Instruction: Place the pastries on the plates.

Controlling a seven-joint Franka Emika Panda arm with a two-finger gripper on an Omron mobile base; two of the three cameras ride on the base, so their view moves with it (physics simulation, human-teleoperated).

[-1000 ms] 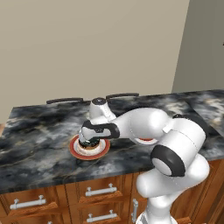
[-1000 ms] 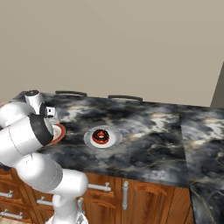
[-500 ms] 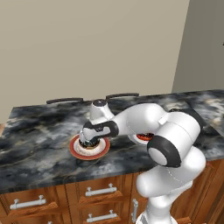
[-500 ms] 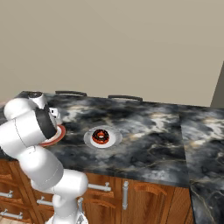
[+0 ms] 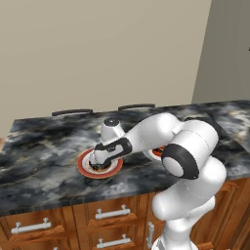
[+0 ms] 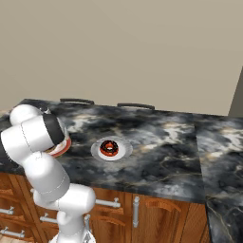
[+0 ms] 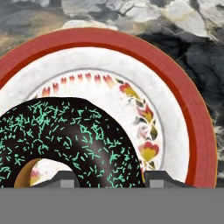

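Between my fingertips (image 7: 69, 179) I see the green-sprinkled donut (image 7: 65, 140), jaws clamped on it, over the red-rimmed plate (image 7: 175, 87); the other donut (image 6: 109, 147) sits well aside.

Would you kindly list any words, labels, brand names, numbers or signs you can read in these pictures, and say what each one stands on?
There is no readable text here.
Red-rimmed plate: painted red and yellow flower motifs, no lettering.
Green-sprinkled donut: sprinkles, no writing.
Red-sprinkled donut and small white plate: unmarked.
Marble countertop and wooden drawer fronts: no labels visible.
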